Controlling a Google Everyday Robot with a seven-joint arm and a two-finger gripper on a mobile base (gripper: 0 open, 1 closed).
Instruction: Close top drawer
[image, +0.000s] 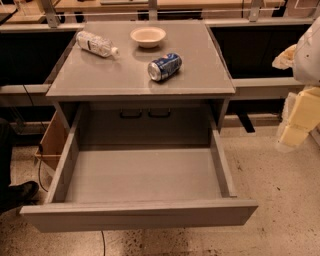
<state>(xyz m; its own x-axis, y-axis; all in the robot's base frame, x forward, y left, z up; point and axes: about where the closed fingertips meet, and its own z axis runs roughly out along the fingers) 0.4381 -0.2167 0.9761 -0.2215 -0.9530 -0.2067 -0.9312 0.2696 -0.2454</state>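
The top drawer (140, 214) of the grey cabinet is pulled far out towards me. Its flat grey front panel runs across the bottom of the view, and its grey inside (142, 175) holds nothing. The lower drawers are hidden beneath it. My gripper (294, 134), a cream-coloured piece below the white arm, hangs at the right edge of the view. It is to the right of the drawer's right side wall (222, 165), above the floor and apart from the drawer.
On the cabinet top (125, 82) lie a clear plastic bottle (95, 44), a white bowl (148, 36) and a blue soda can (164, 67) on its side. A cardboard box (52, 142) and a dark shoe (17, 192) are at the left. Speckled floor (280, 205) is at the right.
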